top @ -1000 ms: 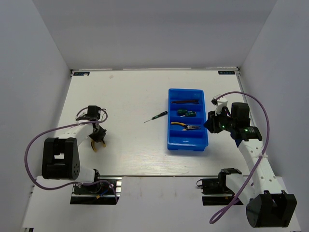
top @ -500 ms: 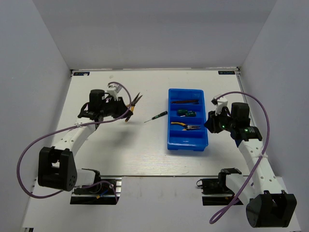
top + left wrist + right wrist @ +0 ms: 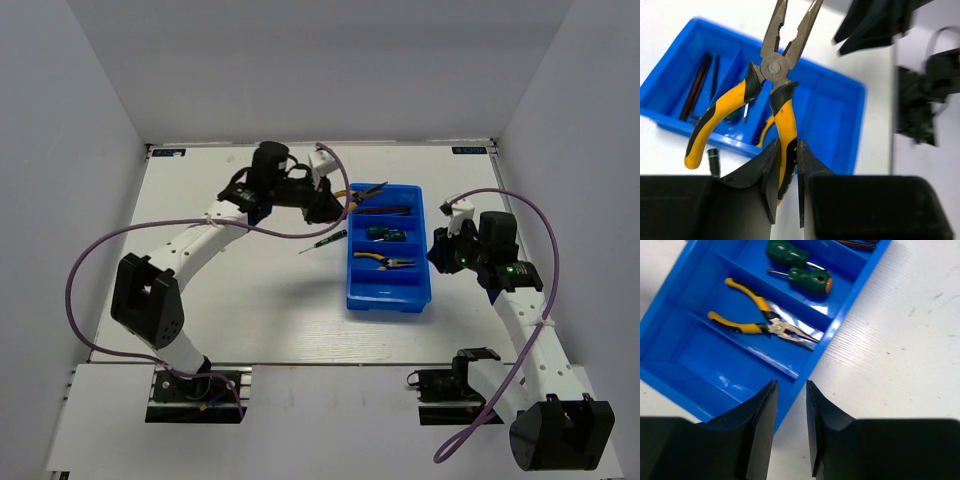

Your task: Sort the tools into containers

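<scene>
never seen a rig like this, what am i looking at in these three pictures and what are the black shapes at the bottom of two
These are two robot arms bolted to a white table. The wide picture looks down from above. The other two come from a camera on each wrist, so the black shapes are that arm's own gripper fingers. The left gripper is shut on one handle of yellow-handled pliers, beside the blue tray. The right gripper is open and empty, on the tray's other side. The tray holds hex keys, two green screwdrivers and a second pair of pliers. A slim dark tool lies on the table.
</scene>
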Controlling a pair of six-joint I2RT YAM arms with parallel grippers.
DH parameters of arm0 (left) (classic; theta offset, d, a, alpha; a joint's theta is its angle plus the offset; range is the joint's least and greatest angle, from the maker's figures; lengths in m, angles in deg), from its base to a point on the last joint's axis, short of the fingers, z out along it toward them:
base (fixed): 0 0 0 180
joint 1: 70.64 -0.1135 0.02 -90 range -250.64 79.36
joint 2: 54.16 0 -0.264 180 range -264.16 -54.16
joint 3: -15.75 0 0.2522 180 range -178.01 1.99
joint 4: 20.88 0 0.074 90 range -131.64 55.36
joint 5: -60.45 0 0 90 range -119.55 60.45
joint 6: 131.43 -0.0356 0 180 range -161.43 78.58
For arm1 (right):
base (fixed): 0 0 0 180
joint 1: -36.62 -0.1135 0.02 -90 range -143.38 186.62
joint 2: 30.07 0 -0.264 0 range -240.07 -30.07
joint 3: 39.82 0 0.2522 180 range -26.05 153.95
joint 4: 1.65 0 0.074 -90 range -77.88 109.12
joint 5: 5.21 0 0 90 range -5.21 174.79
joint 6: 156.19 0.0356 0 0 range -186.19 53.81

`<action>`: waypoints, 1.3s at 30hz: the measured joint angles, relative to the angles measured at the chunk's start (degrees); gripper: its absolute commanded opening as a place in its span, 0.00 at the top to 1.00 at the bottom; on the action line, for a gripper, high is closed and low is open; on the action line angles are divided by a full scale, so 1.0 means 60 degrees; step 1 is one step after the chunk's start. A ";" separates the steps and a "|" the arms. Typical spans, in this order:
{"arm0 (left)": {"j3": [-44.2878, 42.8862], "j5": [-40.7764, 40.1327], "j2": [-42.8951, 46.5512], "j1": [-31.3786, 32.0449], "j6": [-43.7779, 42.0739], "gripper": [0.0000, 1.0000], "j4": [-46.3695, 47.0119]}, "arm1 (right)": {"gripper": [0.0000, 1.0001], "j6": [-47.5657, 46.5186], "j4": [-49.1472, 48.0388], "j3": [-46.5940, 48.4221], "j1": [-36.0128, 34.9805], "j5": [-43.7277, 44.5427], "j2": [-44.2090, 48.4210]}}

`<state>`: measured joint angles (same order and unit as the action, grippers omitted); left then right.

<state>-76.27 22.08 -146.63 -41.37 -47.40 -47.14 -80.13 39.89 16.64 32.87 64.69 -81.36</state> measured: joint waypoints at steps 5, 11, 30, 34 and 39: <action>0.0244 -0.3064 -0.0124 0.1031 -0.0823 1.00 -0.0175 | 0.69 0.0091 -0.0233 -0.0004 0.0007 0.0882 0.0029; 0.0678 -0.5992 -0.0160 0.2138 -0.1898 1.00 0.0200 | 0.69 0.0280 -0.0459 -0.0018 0.0040 0.1708 0.0051; 0.1592 -0.9479 -0.1180 0.4656 -0.3541 1.00 0.1628 | 0.70 0.0510 -0.0812 -0.0066 0.0073 0.3107 0.0124; 0.1585 -0.9701 -0.1647 0.4867 -0.3548 1.00 0.1840 | 0.70 0.0514 -0.0863 -0.0066 0.0087 0.3122 0.0124; 0.1348 -0.9894 -0.2288 0.5100 -0.3570 1.00 0.1934 | 0.70 0.0514 -0.0882 -0.0069 0.0109 0.3147 0.0131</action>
<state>-68.19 -37.28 -160.36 -10.77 -68.82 -35.53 -77.04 34.60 16.23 33.53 83.57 -80.57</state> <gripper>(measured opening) 0.275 0.300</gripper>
